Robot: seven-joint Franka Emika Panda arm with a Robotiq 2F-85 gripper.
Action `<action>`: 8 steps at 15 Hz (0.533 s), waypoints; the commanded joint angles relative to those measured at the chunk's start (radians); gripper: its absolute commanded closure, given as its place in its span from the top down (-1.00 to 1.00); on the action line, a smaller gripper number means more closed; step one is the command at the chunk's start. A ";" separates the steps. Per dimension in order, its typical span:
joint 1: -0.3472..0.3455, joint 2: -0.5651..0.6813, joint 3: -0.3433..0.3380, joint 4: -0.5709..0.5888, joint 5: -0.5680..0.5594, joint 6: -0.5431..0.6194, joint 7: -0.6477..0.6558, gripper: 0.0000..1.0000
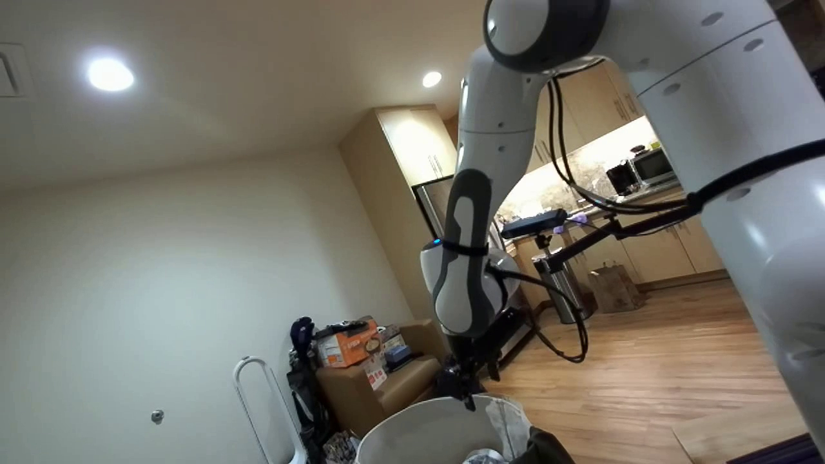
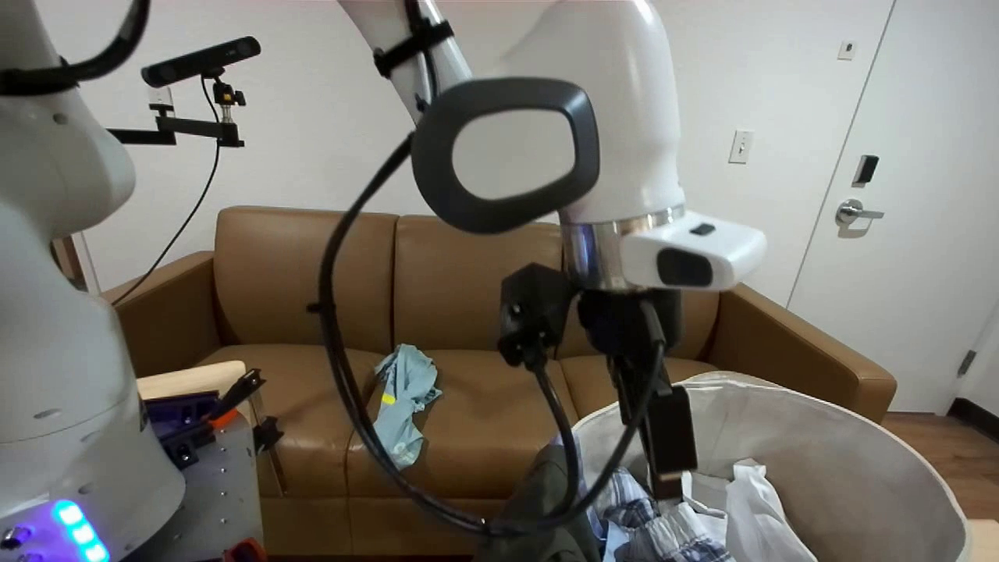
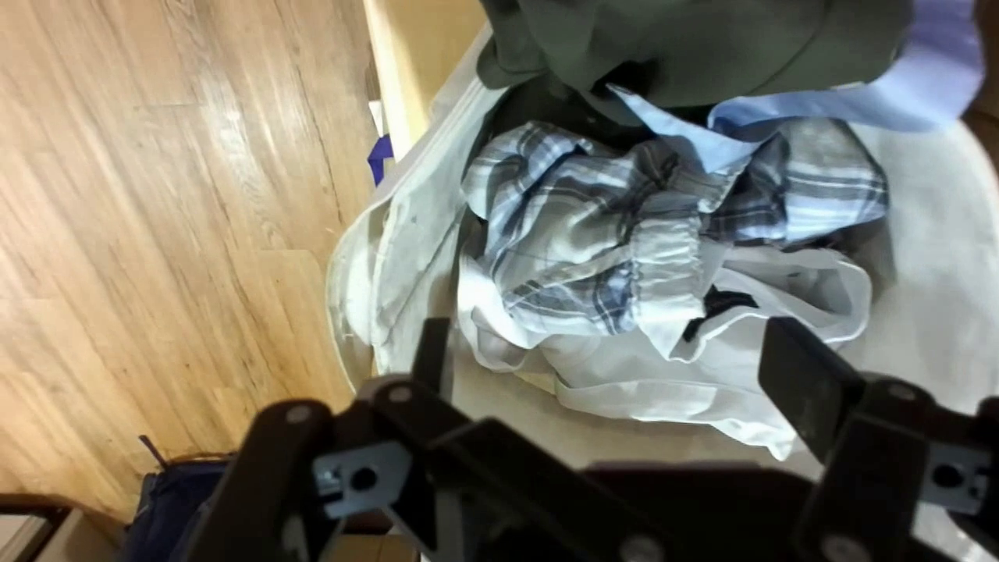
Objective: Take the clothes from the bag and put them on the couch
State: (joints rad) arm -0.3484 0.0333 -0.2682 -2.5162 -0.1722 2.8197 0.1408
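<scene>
In an exterior view: low, rolled, aimed upward, Panda arm (image 1: 493, 151) close; fabric bag (image 1: 425, 428) at 6 o'clock. In an exterior view: near-level, arm close, facing three-seat couch (image 2: 484, 390); bag at 4 o'clock. Wrist view: near, looking down into bag. All share bag.

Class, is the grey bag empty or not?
The bag isn't empty: the wrist view shows a plaid garment and white cloth inside.
</scene>
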 commanded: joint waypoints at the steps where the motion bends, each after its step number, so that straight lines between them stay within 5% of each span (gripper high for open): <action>1: 0.010 0.185 -0.036 0.096 0.015 0.089 -0.045 1.00; 6: 0.030 0.194 -0.057 0.099 0.032 0.074 -0.028 1.00; 8: 0.001 0.224 0.004 0.107 0.118 0.137 -0.092 1.00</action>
State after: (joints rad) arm -0.3356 0.2254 -0.3067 -2.4172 -0.1572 2.8972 0.1340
